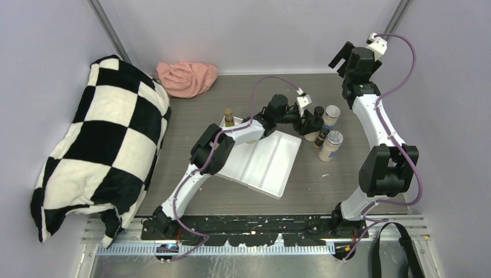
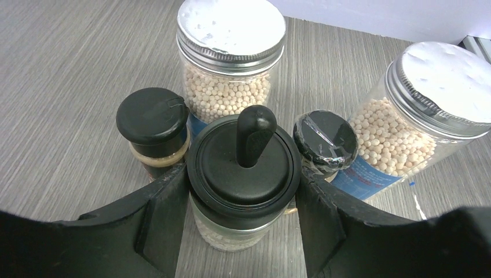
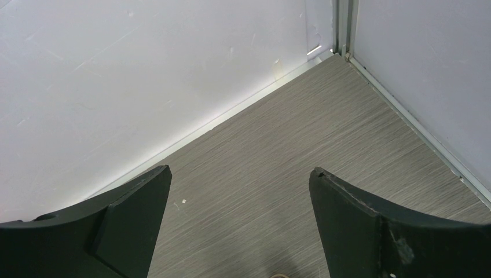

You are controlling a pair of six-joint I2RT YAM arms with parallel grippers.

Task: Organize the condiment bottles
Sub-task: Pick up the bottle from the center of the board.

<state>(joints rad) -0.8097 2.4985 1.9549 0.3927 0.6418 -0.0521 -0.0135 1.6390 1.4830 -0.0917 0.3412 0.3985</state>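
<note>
The left gripper (image 2: 240, 185) is clenched on a small glass jar with a broad black lid and an upright black knob (image 2: 246, 153). Its two jaws press on opposite sides of the lid's rim. The jar stands on the grey wood-grain bench (image 1: 191, 116), just off the far right corner of the white divided plastic tray (image 1: 263, 162), in a tight cluster with its neighbours. Two clear silver-lidded shakers of pale beads (image 2: 231, 52) (image 2: 428, 110) stand to its right, and two tiny dark bottles with black caps (image 2: 153, 124) (image 2: 324, 142) flank it, close to the jaws. One slim yellow bottle with a brown cap (image 1: 229, 117) stands at the tray's far left corner.

The jar looks rigid, smooth and breakable, and fairly weighty for its size, being part-filled with pale grains. A hold on the lid alone relies on the lid being tight, so the glass shoulder beneath looks the safer place. A straight lift should spare the neighbouring bottles.

The right gripper (image 3: 240, 174) hangs released and empty above the bench's far right corner.
</note>
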